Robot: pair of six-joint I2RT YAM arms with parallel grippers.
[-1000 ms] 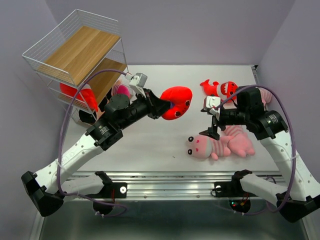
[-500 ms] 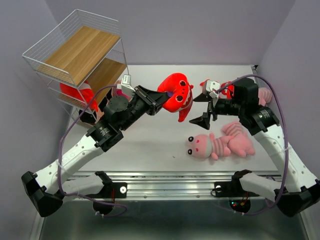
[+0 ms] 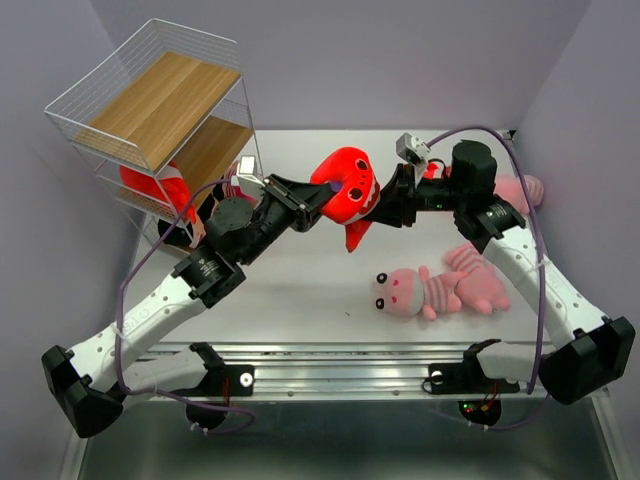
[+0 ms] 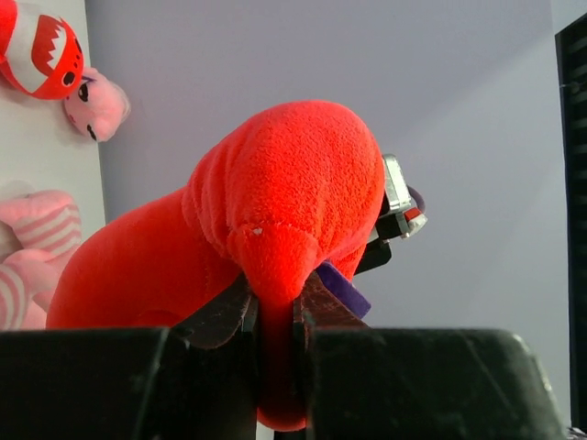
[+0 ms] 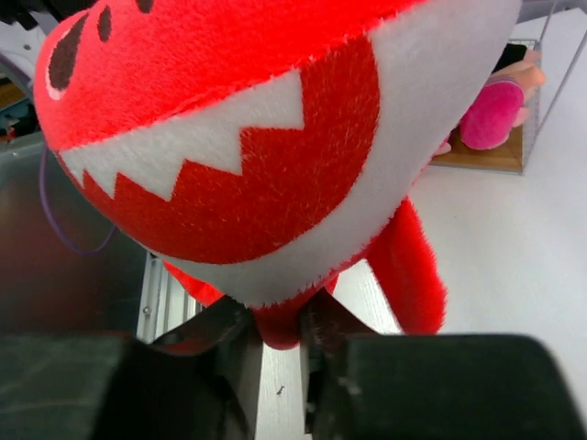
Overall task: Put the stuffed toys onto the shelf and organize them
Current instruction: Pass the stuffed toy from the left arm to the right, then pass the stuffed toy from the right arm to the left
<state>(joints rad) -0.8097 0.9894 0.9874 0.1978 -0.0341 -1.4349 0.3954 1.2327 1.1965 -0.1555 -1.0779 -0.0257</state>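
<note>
The fish (image 3: pixel 348 190) hangs in the air over the middle of the tabletop (image 3: pixel 300 290), nearer its far edge, red with a white toothy mouth, and I hold it from both sides. My left pincer (image 3: pixel 318 200) comes at it from the shelf side and is closed narrow on a red flap; in my left wrist view the flap is nipped between my fingers (image 4: pixel 225 316) and the red body bulges above them. My right pincer (image 3: pixel 385 208) comes from the other side and is closed narrow on a small red fin under the mouth; in my right wrist view the jagged teeth fill the picture just above my fingers (image 5: pixel 206 344). The shelf (image 3: pixel 150 100) stands tilted at the far left corner of the tabletop. A red toy (image 3: pixel 160 190) lies on a lower tier, and a pink doll (image 3: pixel 240 180) sits at the shelf's right end, partly hidden by my left arm. A striped animal (image 3: pixel 410 292) lies toward the near edge, right of the middle, its head pointing left, with a second pink animal (image 3: pixel 480 285) touching it on the right. Another pink toy (image 3: pixel 522 190) lies by the right edge behind my right arm. My left wrist view also catches a second fish (image 4: pixel 37 50) there, touching that pink toy.
</note>
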